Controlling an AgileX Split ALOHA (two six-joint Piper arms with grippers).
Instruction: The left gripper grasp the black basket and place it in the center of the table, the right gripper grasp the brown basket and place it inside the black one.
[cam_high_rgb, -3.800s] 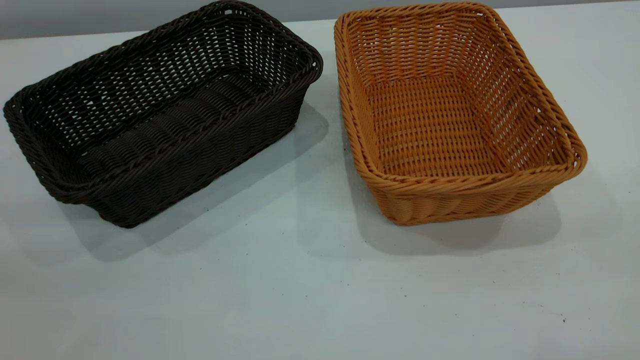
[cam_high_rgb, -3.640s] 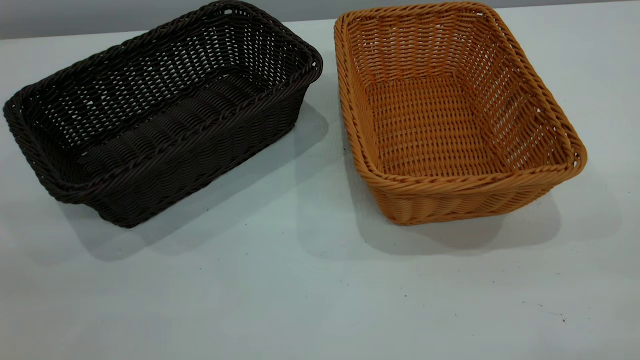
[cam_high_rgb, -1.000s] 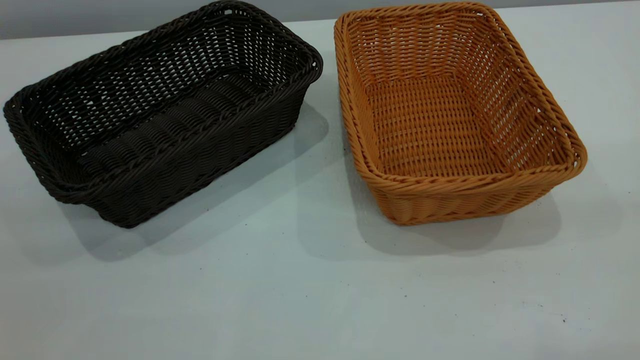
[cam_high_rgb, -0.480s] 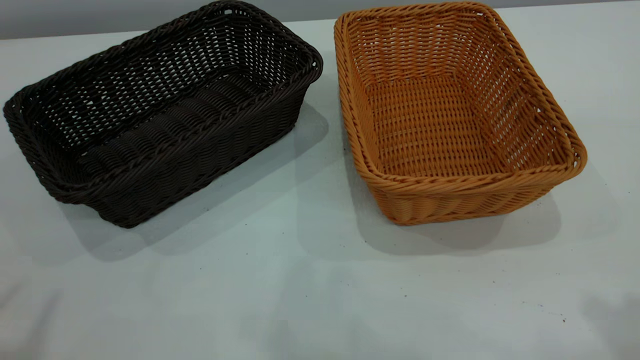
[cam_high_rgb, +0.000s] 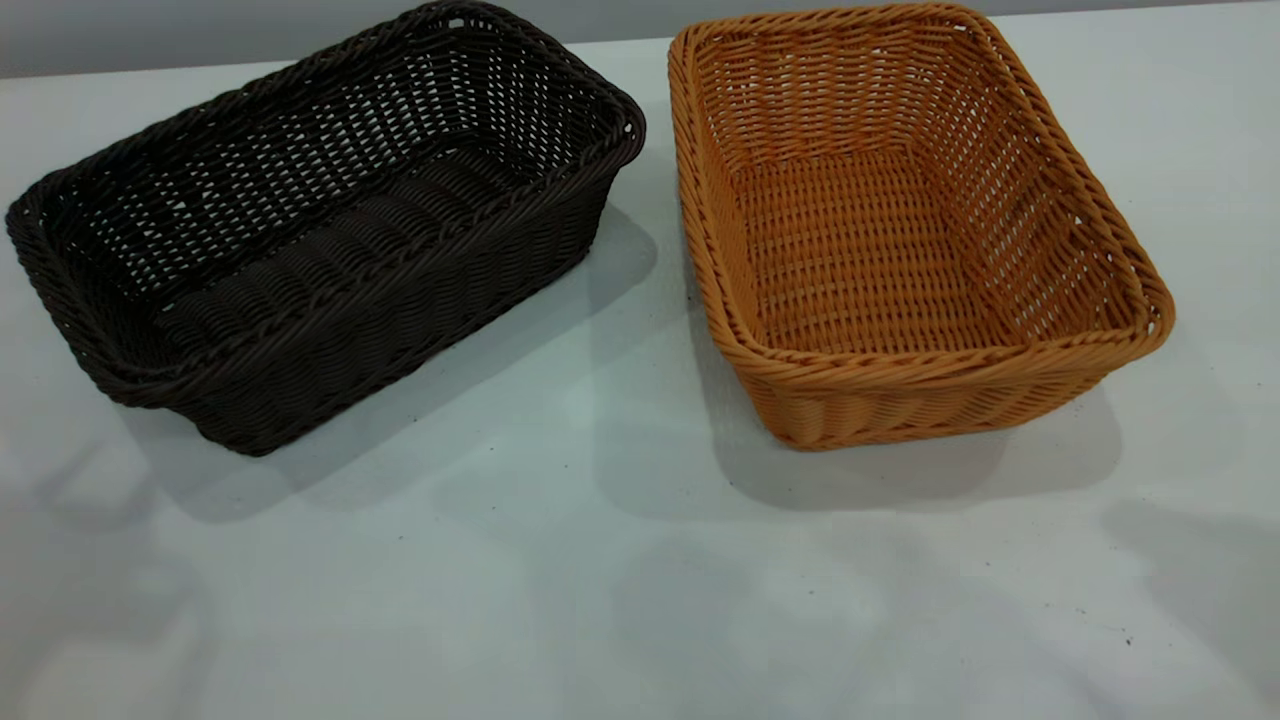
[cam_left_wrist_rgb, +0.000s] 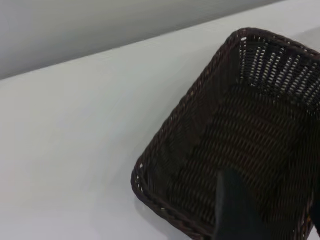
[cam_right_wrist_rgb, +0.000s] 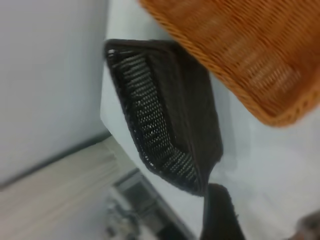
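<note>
The black basket (cam_high_rgb: 320, 225) is seen at the left of the exterior frame, standing upright on the white surface (cam_high_rgb: 600, 580) and turned at an angle, one short end toward the upper middle of the frame. The brown basket (cam_high_rgb: 900, 220) is seen at the right of the same frame, also upright on the surface, its near rim toward the lower right. The two baskets are set just beside each other at their upper corners, with a strip of bare surface showing between them; they are not touching. Both are empty.

Neither arm is seen in the exterior frame; only soft shadows are cast across the lower left and lower right of the surface.

In the left wrist view, a dark finger of the left tool (cam_left_wrist_rgb: 235, 210) is seen at the lower edge, over the inside of the black basket (cam_left_wrist_rgb: 240, 140). In the right wrist view, a dark part of the right tool (cam_right_wrist_rgb: 220, 215) is seen at the lower edge, with the black basket (cam_right_wrist_rgb: 160, 115) and the brown basket (cam_right_wrist_rgb: 250, 50) beyond it. For neither tool can it be told whether it is spread or pressed together.
</note>
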